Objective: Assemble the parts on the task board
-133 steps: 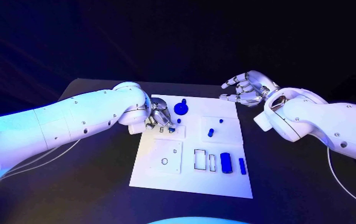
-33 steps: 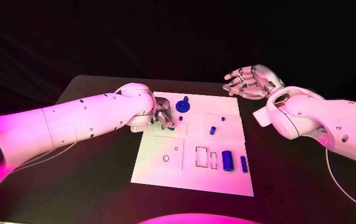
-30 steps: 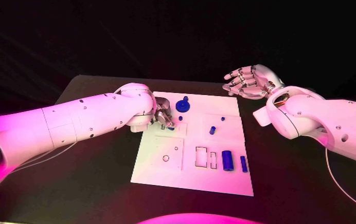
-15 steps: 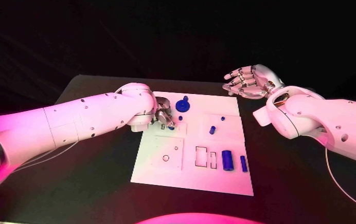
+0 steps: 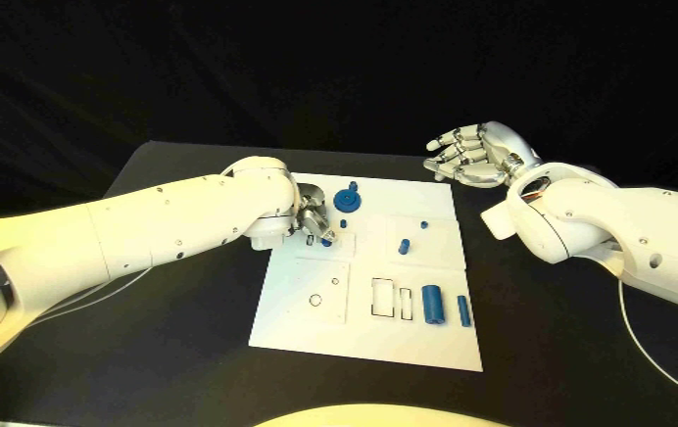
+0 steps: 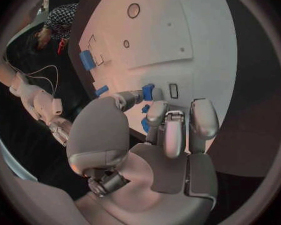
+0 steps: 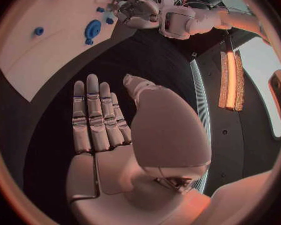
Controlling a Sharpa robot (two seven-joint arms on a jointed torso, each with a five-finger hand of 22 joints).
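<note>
The white task board (image 5: 364, 334) lies in the middle of the black table. My left hand (image 5: 310, 219) is over its far left part, and thumb and fingers pinch a small blue piece (image 6: 148, 91) just beside a small rectangular slot (image 6: 173, 90). A blue disc with a knob (image 5: 349, 202) and a small blue peg (image 5: 344, 223) sit close to that hand. Another blue peg (image 5: 405, 247) stands mid-board. Two blue blocks (image 5: 432, 305) lie at the near right beside two rectangular slots (image 5: 381, 297). My right hand (image 5: 473, 156) hovers open, off the board's far right corner.
A raised square plate with a ring-shaped hole (image 5: 314, 301) takes up the board's near left. Bare black table (image 5: 169, 339) lies left and right of the board. In the right wrist view the board (image 7: 40, 50), the disc (image 7: 92, 29) and my left hand (image 7: 137, 10) appear beyond the open palm.
</note>
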